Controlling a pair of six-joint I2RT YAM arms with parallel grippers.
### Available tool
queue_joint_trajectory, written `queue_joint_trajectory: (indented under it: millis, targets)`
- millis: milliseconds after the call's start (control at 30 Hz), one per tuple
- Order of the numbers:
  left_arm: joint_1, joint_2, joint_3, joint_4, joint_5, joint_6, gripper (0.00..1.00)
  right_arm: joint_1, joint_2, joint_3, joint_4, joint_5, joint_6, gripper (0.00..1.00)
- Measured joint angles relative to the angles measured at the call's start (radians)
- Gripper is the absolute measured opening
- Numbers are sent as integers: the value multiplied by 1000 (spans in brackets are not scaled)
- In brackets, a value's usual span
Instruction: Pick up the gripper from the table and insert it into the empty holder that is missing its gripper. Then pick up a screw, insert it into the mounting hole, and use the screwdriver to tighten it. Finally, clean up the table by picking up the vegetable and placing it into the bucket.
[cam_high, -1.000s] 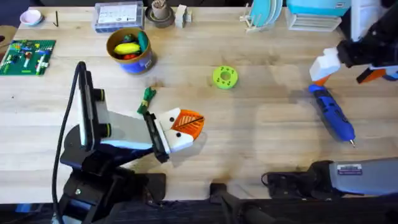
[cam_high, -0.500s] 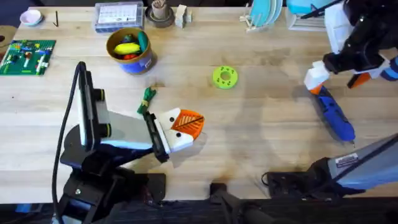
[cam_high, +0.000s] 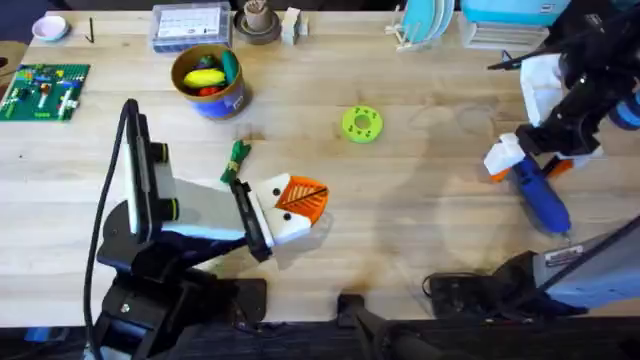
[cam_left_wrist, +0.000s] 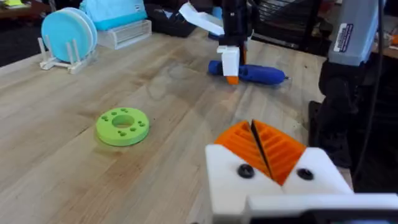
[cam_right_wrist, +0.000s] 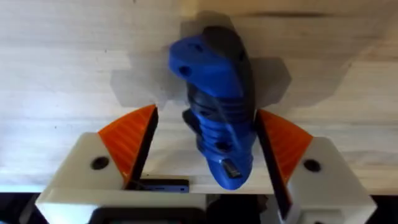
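Note:
The blue screwdriver (cam_high: 543, 195) lies on the table at the right, its tip toward the front edge. My right gripper (cam_high: 530, 164) hangs open over its rear end, and the blue body (cam_right_wrist: 217, 124) sits between the orange pads (cam_right_wrist: 130, 142), close against the right one. My left gripper (cam_high: 297, 203) rests low near the table's middle front, orange pads (cam_left_wrist: 280, 146) shut together on nothing. The green vegetable (cam_high: 238, 157) lies just behind and left of it. The blue bucket (cam_high: 225, 100) stands at the back left, holding toy food. The loose gripper piece, screw and empty holder are out of view.
A green disc with holes (cam_high: 361, 124) lies mid-table, also (cam_left_wrist: 122, 126). Along the back edge are a clear parts box (cam_high: 191, 25), a brown cup (cam_high: 258, 22) and a rack of blue plates (cam_high: 428, 22). A green circuit board (cam_high: 43, 90) is at far left.
My right gripper has swung from the far right edge toward the front and come down over the screwdriver's rear end. The left arm has not moved.

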Motion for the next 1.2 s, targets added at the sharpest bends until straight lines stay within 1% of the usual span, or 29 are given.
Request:
queue_joint_trajectory:
  millis: [100, 233, 467, 533, 633, 767, 867, 967, 1067, 1200]
  targets:
    - [0, 0, 0, 0, 0, 0, 10, -25, -31, -33, 4, -29, -17, 994]
    - [0, 0, 0, 0, 0, 0, 10, -46, -109, -36, 19, -51, -33, 994]
    - [0, 0, 0, 0, 0, 0, 10, -93, -221, -40, 11, -58, -40, 994]
    - [0, 0, 0, 0, 0, 0, 10, -97, -273, -52, 13, -58, -40, 994]
    - [0, 0, 0, 0, 0, 0, 10, -97, -389, -80, 31, -58, -40, 994]
    - [0, 0, 0, 0, 0, 0, 10, -101, -580, -138, 77, -59, -40, 994]
    - [0, 0, 0, 0, 0, 0, 10, -105, -724, -216, 148, -59, -40, 995]
    - [0, 0, 0, 0, 0, 0, 10, -105, -817, -305, 226, -62, -54, 994]
    - [0, 0, 0, 0, 0, 0, 10, -105, -838, -378, 277, -70, -93, 994]
    - [0, 0, 0, 0, 0, 0, 10, -105, -777, -413, 316, -118, -143, 994]
